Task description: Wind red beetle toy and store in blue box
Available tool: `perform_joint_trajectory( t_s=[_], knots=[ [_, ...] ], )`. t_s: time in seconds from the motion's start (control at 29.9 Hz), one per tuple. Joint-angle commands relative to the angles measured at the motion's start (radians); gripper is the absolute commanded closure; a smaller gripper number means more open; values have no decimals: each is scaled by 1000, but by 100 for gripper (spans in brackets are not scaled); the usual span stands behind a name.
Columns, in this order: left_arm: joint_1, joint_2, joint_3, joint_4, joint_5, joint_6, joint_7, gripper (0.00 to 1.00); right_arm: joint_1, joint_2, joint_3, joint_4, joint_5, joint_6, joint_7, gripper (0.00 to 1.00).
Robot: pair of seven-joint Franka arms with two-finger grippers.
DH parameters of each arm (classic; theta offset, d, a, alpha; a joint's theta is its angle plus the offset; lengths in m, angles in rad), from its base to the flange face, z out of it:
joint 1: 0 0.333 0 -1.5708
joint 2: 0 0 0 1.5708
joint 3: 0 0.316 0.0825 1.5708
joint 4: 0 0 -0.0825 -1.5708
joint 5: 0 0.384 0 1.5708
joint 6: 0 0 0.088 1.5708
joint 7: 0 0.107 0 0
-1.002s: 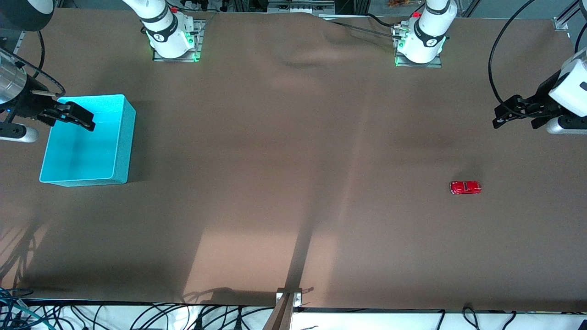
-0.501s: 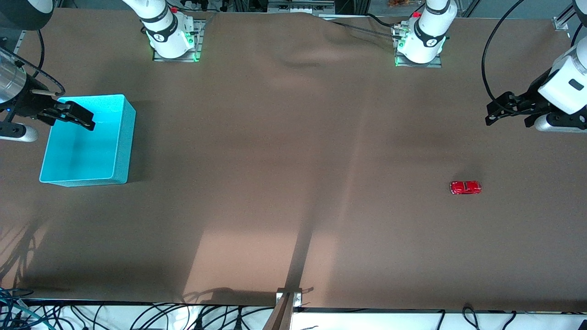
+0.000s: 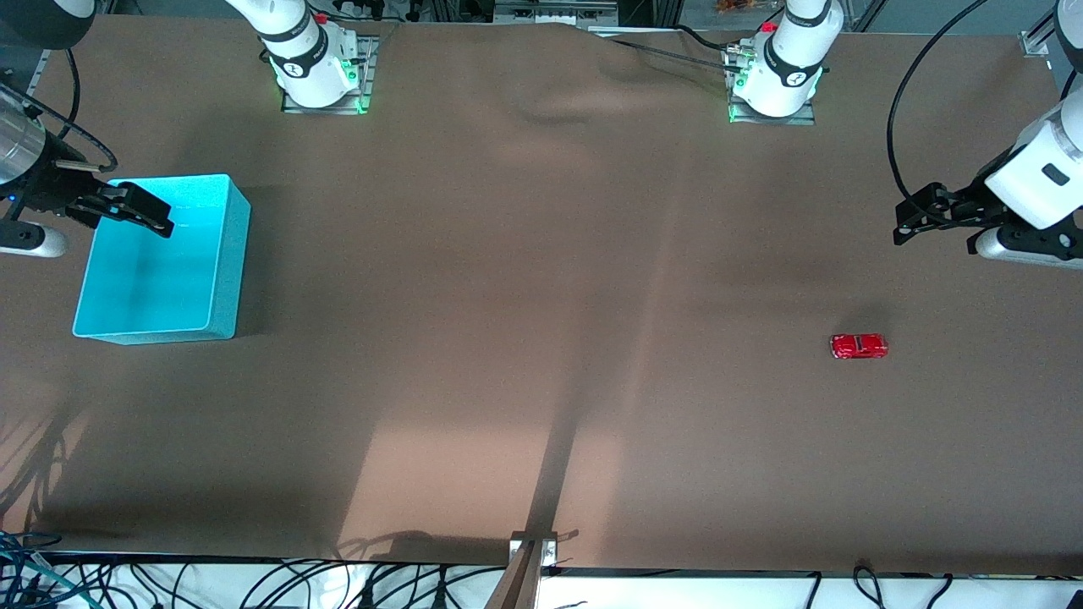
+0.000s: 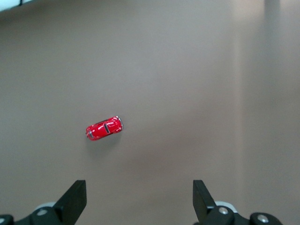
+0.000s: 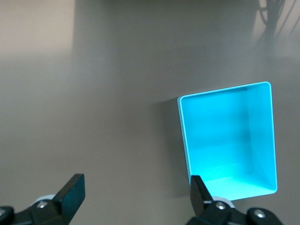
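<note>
A robotics lab: two white robot arm bases (image 3: pixel 311 59) with green lights are bolted on metal plates near one long edge of a wide brown-covered bench (image 3: pixel 541 338), and tangled black cables (image 3: pixel 254 584) trail below the other.

red beetle toy (image 3: pixel 859 346) alone on table (image 3: pixel 525 338), blue box (image 3: pixel 222 254) well apart

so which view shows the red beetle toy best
The left wrist view: the red beetle toy is larger there, its dark windows visible, lying on the bare table. The front view shows it only as a tiny red shape; the right wrist view misses it.
</note>
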Motion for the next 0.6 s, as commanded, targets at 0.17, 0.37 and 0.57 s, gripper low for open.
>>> perform_joint_trajectory(
  t_s=[0.17,0.37,0.57],
  knots=[
    [23,102,9,54,18,-28,474,0,1,-5,-1,15,12,-25,6,0],
    [44,163,9,44,24,-22,634,0,1,-5,-1,15,12,-25,6,0],
    [87,237,9,36,23,33,896,0,1,-5,-1,16,12,-25,6,0]
  ],
)
